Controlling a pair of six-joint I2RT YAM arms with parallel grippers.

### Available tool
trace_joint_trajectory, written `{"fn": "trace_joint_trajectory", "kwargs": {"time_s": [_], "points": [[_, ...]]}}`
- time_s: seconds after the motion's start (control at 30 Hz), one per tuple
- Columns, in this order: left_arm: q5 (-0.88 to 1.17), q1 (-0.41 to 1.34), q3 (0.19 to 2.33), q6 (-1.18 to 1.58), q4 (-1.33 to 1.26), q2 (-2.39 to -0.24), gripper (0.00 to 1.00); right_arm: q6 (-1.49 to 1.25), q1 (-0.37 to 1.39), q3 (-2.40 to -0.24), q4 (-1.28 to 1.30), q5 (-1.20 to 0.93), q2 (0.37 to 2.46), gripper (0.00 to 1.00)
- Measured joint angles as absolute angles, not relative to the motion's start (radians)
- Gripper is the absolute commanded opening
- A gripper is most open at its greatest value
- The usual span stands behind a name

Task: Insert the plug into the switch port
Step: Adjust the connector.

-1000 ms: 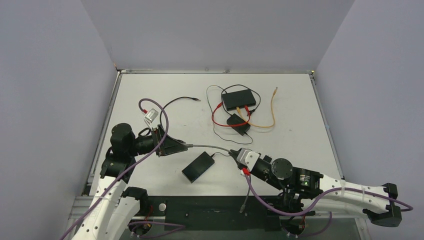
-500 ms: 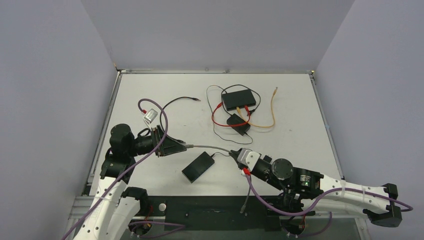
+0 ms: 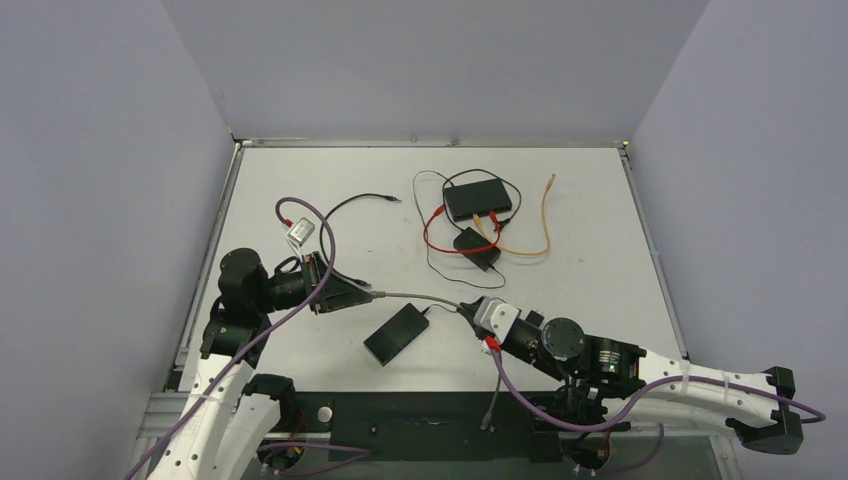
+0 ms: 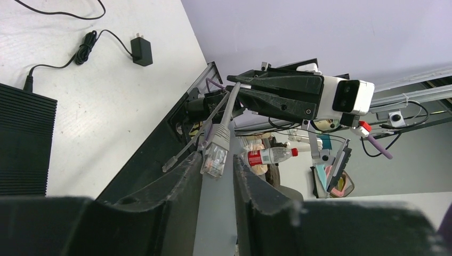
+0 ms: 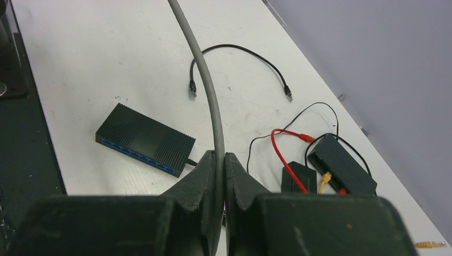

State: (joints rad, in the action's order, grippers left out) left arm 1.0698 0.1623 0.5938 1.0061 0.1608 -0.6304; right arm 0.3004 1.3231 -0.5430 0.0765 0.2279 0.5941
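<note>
A grey cable [image 3: 420, 297] spans between my two grippers. My right gripper [image 5: 219, 156] is shut on the grey cable [image 5: 205, 90]; in the top view it [image 3: 466, 305] is just right of the black switch [image 3: 396, 334]. The cable's clear plug [image 4: 216, 157] sits between the fingertips of my left gripper [image 4: 217, 160], against the left finger, with a gap to the right one. The jaws stand apart. In the top view my left gripper [image 3: 366, 292] hovers left of the switch. The switch's row of blue ports [image 5: 139, 156] shows in the right wrist view.
A second black switch [image 3: 477, 197] at the back has red and orange cables plugged in, with a black adapter [image 3: 476, 248] in front of it. An orange cable [image 3: 546, 215] and a loose black cable [image 3: 355, 203] lie on the white table [image 3: 600, 270].
The grey cable now bows slightly upward between the grippers. The right gripper has barely moved. The left arm has barely moved.
</note>
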Motion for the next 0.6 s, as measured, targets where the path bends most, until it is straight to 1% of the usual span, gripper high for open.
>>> {"fn": "trace_joint_trajectory", "kwargs": {"time_s": [0.1, 0.13, 0.17, 0.2, 0.23, 0.3, 0.4, 0.6], "points": [[1.074, 0.162, 0.593, 1.01, 0.159, -0.63, 0.15, 0.299, 1.323, -0.541, 0.076, 0.228, 0.594, 0.0], [1.074, 0.162, 0.593, 1.01, 0.159, -0.63, 0.09, 0.298, 1.323, -0.54, 0.076, 0.228, 0.594, 0.0], [1.076, 0.162, 0.593, 1.011, 0.159, -0.63, 0.02, 0.298, 1.323, -0.54, 0.076, 0.228, 0.594, 0.0], [1.077, 0.162, 0.593, 1.012, 0.157, -0.63, 0.0, 0.298, 1.323, -0.539, 0.077, 0.228, 0.593, 0.0], [1.078, 0.162, 0.593, 1.011, 0.154, -0.63, 0.0, 0.298, 1.323, -0.539, 0.077, 0.228, 0.593, 0.0], [1.079, 0.162, 0.593, 1.011, 0.15, -0.63, 0.0, 0.298, 1.323, -0.539, 0.079, 0.228, 0.593, 0.04], [1.081, 0.162, 0.593, 1.01, 0.147, -0.629, 0.0, 0.295, 1.323, -0.539, 0.081, 0.228, 0.594, 0.15], [1.082, 0.162, 0.584, 0.99, 0.149, -0.626, 0.0, 0.29, 1.323, -0.542, 0.097, 0.215, 0.605, 0.29]]}}
